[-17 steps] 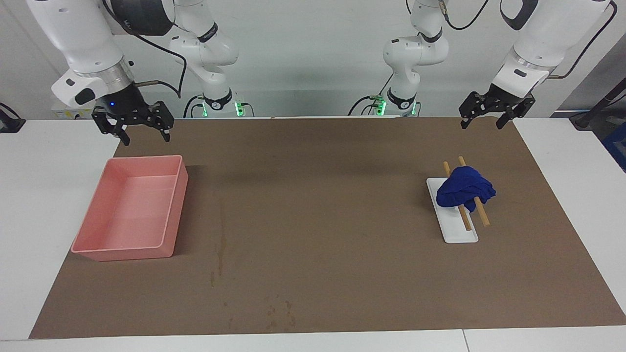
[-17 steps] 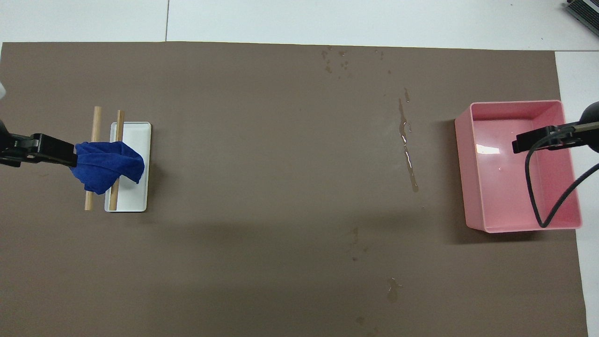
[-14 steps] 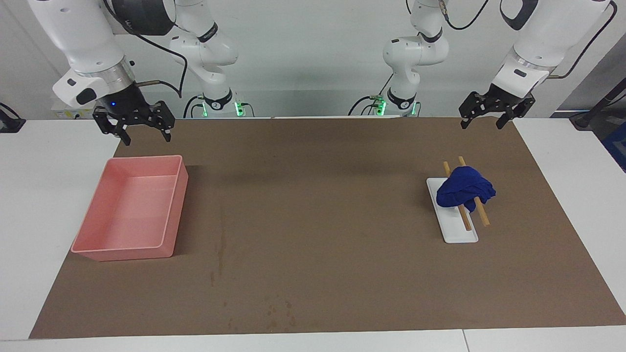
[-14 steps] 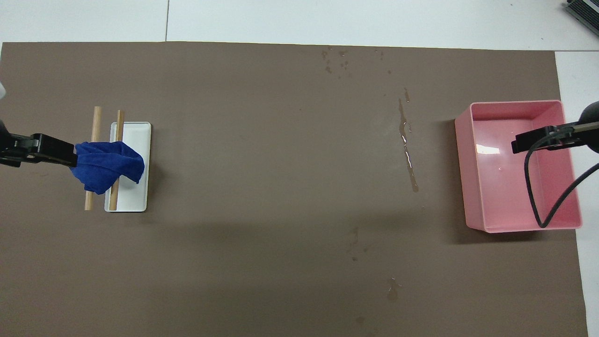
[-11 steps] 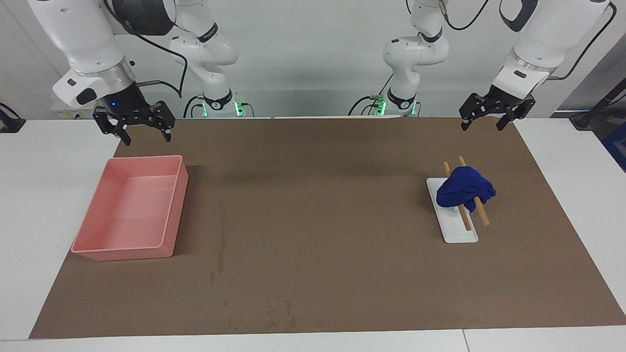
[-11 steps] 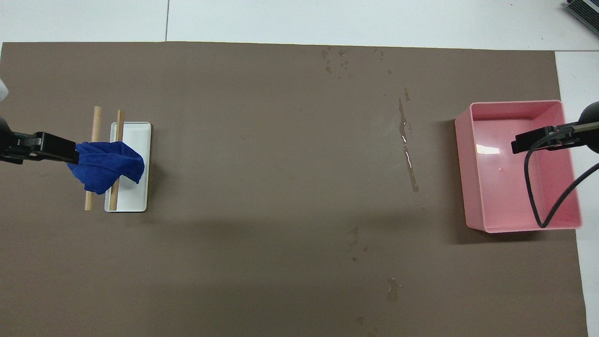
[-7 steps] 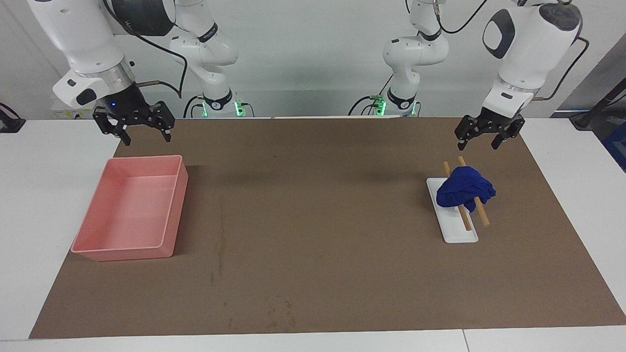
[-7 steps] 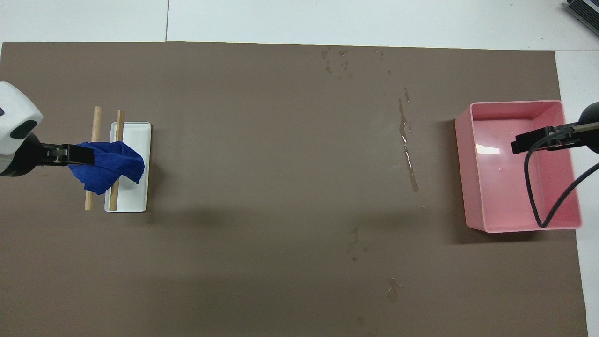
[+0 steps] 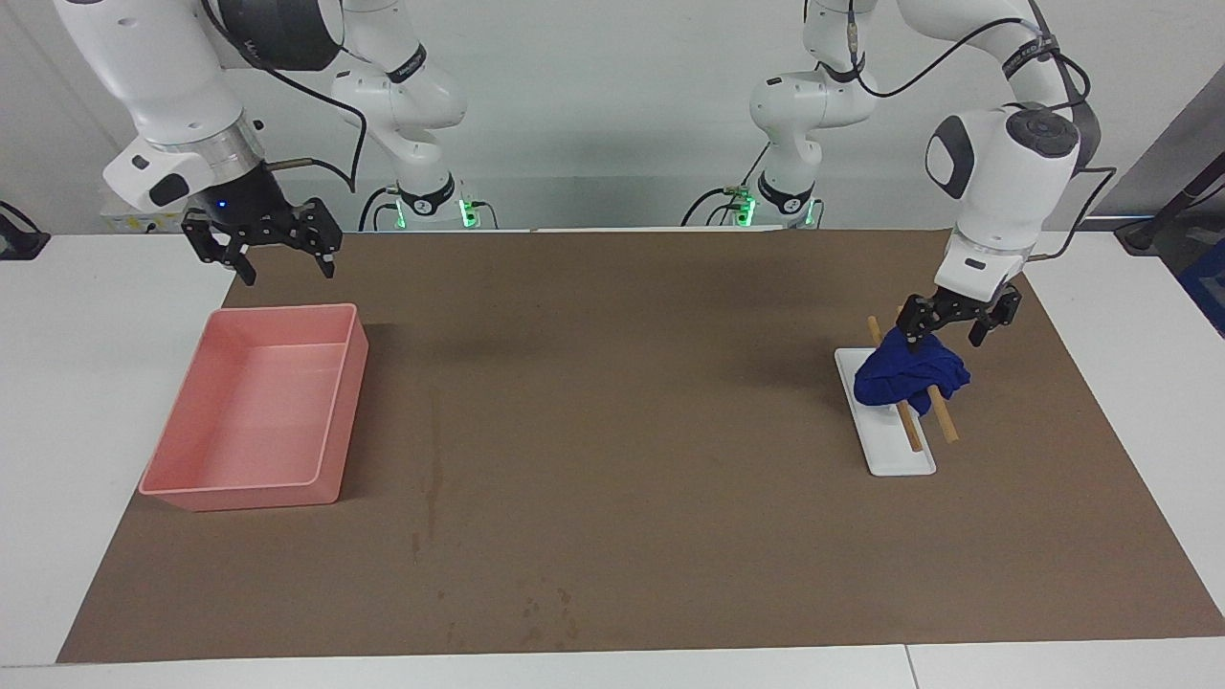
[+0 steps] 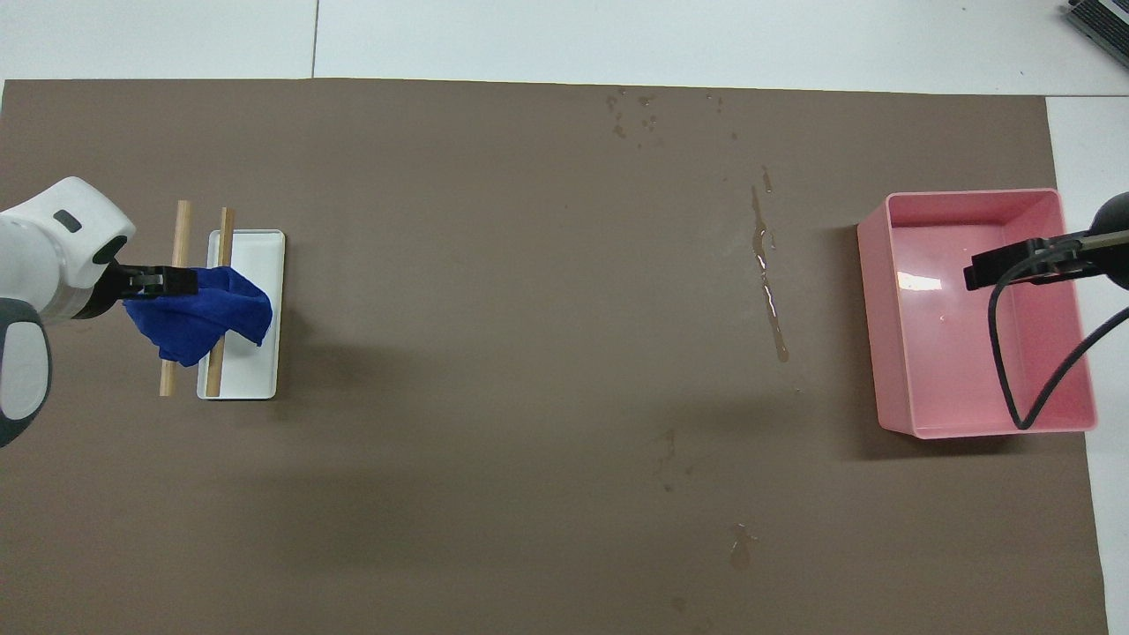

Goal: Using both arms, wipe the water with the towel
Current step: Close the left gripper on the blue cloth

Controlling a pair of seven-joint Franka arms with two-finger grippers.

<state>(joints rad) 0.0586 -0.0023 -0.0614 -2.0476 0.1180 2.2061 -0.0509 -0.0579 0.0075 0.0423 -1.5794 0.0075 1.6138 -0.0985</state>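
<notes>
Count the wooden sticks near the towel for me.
2: both wooden sticks lie side by side under the towel, one on the white tray, one beside it.

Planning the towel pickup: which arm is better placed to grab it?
Left. The left gripper hangs open right over the towel on the wooden rods. The right gripper waits by the pink bin, at the table's other end.

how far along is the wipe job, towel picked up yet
Nothing is done yet: the water streak lies unwiped on the mat beside the pink bin. In hand: the left gripper, open, is coming down above the towel, which rests bundled on two wooden sticks over the white tray. The right gripper waits open near the bin. Left: grasping, carrying, wiping.
</notes>
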